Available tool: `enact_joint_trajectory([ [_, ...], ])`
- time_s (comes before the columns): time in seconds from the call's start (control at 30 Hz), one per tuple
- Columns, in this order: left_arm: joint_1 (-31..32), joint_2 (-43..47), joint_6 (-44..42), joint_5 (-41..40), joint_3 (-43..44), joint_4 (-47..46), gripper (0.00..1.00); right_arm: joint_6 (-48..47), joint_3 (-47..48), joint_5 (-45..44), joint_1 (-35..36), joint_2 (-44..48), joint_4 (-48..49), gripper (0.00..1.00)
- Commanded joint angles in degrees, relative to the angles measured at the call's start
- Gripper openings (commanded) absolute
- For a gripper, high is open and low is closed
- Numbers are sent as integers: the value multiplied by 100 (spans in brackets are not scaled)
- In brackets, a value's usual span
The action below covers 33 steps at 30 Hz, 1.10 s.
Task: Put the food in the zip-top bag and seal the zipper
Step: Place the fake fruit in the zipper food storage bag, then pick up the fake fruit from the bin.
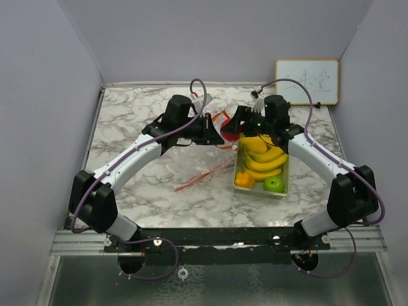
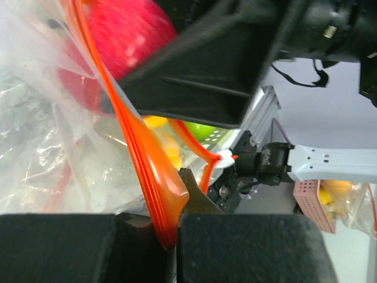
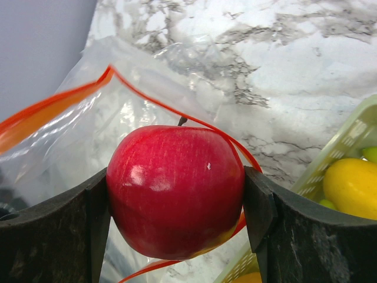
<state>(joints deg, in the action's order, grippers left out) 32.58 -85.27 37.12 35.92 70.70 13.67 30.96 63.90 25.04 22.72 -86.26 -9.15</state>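
Right wrist view: a glossy red toy apple (image 3: 175, 188) is pinched between the jaws of the right gripper (image 3: 177, 200) above the clear plastic zip-top bag (image 3: 88, 138), whose unsealed orange zipper rim (image 2: 156, 183) is clamped in the pressed-together jaws of the left gripper (image 2: 171, 247), while yellow toy bananas (image 1: 262, 156) are left unpacked in the pale green mesh tray (image 1: 287, 169) beside the right jaws.

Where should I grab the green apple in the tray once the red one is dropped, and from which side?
Grip the green apple across its round middle, coming straight down from above. It sits in the near right corner of the tray, so the walls likely block a sideways approach; the gap toward the orange bell pepper looks freest for one finger.
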Motion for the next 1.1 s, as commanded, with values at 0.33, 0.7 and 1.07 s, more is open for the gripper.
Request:
enact_joint_trajectory([
  [0.33,-272,-332,276,949,-771,-1736,0,-435,1107,-746,224,84,-1316,99],
  [0.7,-385,-337,-84,791,-773,-1620,0,-874,1366,-1895,224,481,-2665,100],
  [1.07,-384,-160,-847,683,-1058,-1042,0,-975,577,-1442,224,1292,-4187,87],
])
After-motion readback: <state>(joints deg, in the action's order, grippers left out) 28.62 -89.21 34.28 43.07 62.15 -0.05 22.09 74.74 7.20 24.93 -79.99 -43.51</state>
